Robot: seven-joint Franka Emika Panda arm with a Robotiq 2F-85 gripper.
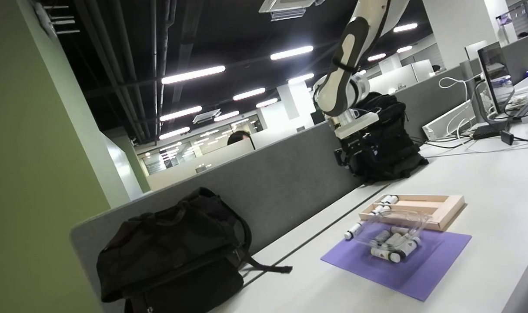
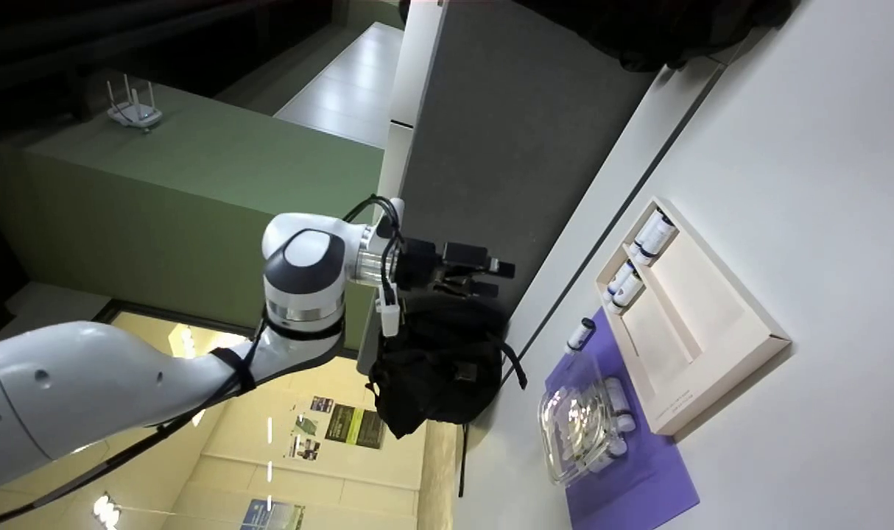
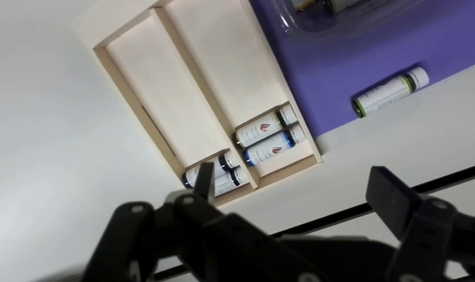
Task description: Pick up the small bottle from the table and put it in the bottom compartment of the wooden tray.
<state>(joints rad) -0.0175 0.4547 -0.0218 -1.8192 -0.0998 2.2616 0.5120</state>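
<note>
A small white-labelled bottle (image 3: 390,92) lies on its side at the edge of the purple mat, with a white cap and green bands. It also shows in both exterior views (image 1: 354,230) (image 2: 580,335). The wooden tray (image 3: 104,23) lies beside the mat on the pale table (image 3: 45,117); it shows in both exterior views (image 1: 446,211) (image 2: 727,383). A divider splits it into two long compartments, each with two bottles at one end. My gripper (image 3: 294,176) is open with nothing between its fingers. It hangs high above the table in an exterior view (image 2: 495,278).
A clear plastic container (image 3: 319,37) with several bottles stands on the purple mat (image 3: 347,58). Black backpacks (image 1: 172,248) (image 1: 385,139) stand against the grey partition (image 1: 285,165). A dark slot (image 3: 331,215) runs along the table. A monitor (image 1: 496,78) and cables are farther along.
</note>
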